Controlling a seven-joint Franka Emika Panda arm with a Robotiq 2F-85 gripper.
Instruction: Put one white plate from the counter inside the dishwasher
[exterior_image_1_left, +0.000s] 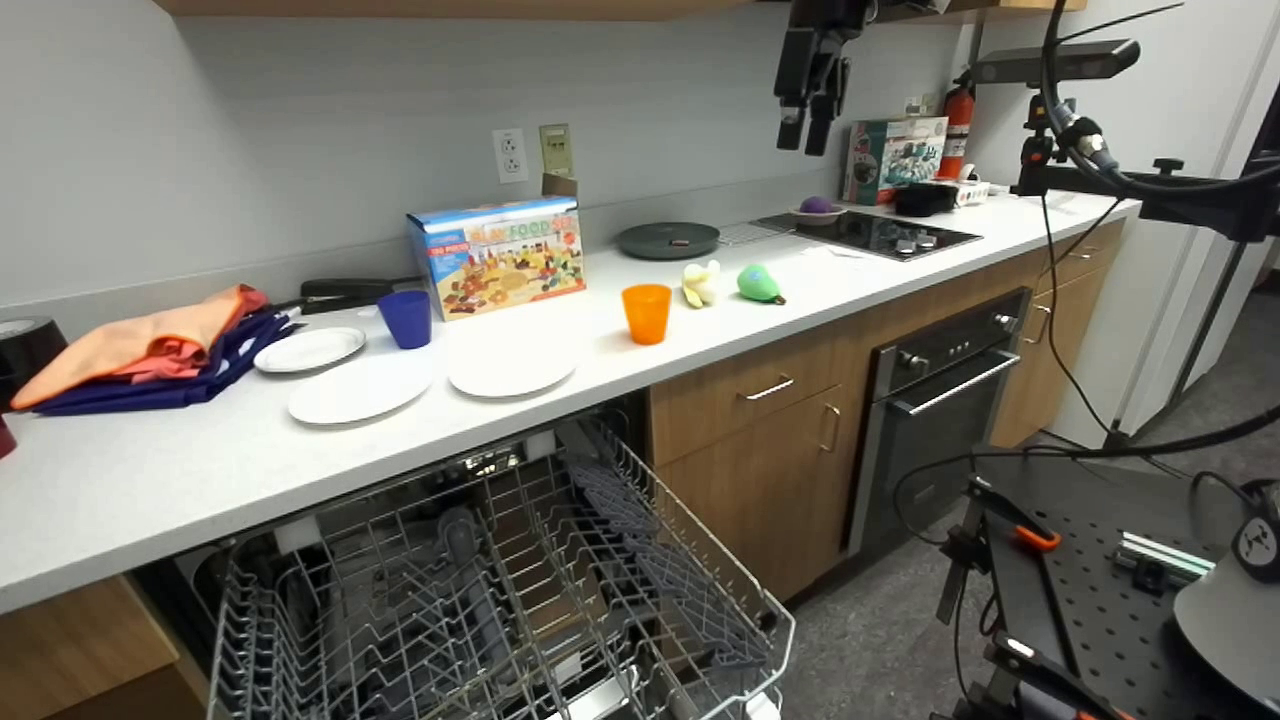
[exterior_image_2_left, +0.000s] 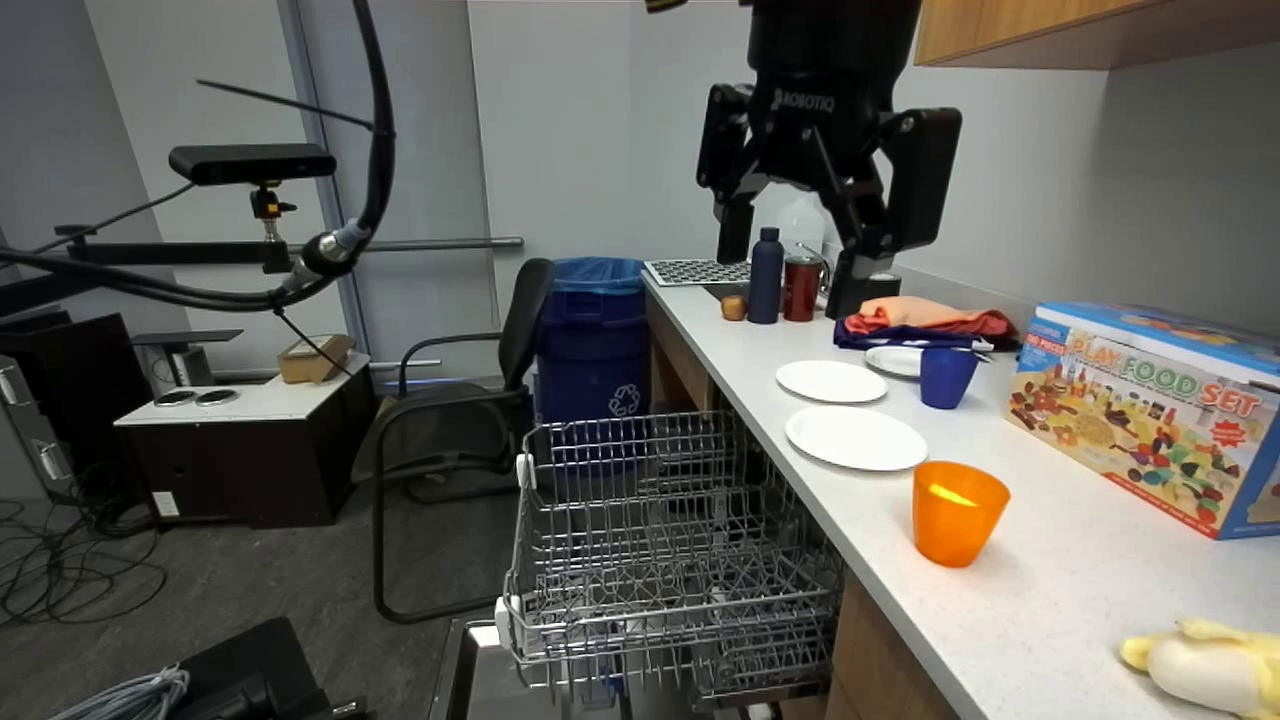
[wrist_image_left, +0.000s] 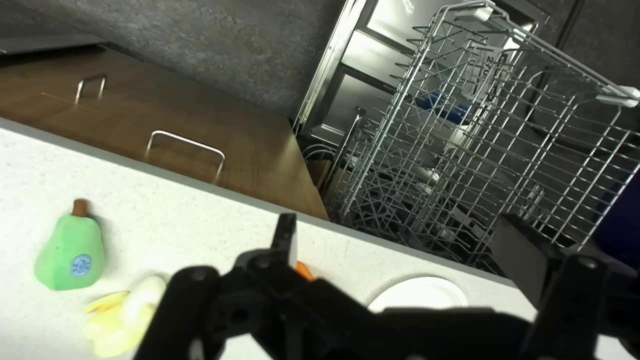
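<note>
Three white plates lie flat on the white counter (exterior_image_1_left: 170, 490) above the dishwasher: one plate (exterior_image_1_left: 512, 373) nearest the orange cup, one plate (exterior_image_1_left: 360, 390) in the middle, and one plate (exterior_image_1_left: 310, 350) by the cloths. I cannot tell surely which is largest. All three also show in an exterior view, the nearest plate (exterior_image_2_left: 856, 437) in front. The wrist view shows part of one plate (wrist_image_left: 422, 292), partly hidden behind my gripper. My gripper (exterior_image_2_left: 793, 262) is open and empty, high above the counter, fingers pointing down. The dishwasher (exterior_image_1_left: 500, 560) is open with its wire rack (exterior_image_2_left: 680, 540) pulled out.
An orange cup (exterior_image_1_left: 647, 314), blue cup (exterior_image_1_left: 405, 320), food-set box (exterior_image_1_left: 505, 258), toy pear (exterior_image_1_left: 760, 284) and toy banana (exterior_image_1_left: 700, 284) stand on the counter. Folded cloths (exterior_image_1_left: 160, 350) lie at one end. A wooden upper cabinet (exterior_image_2_left: 1100, 35) hangs above.
</note>
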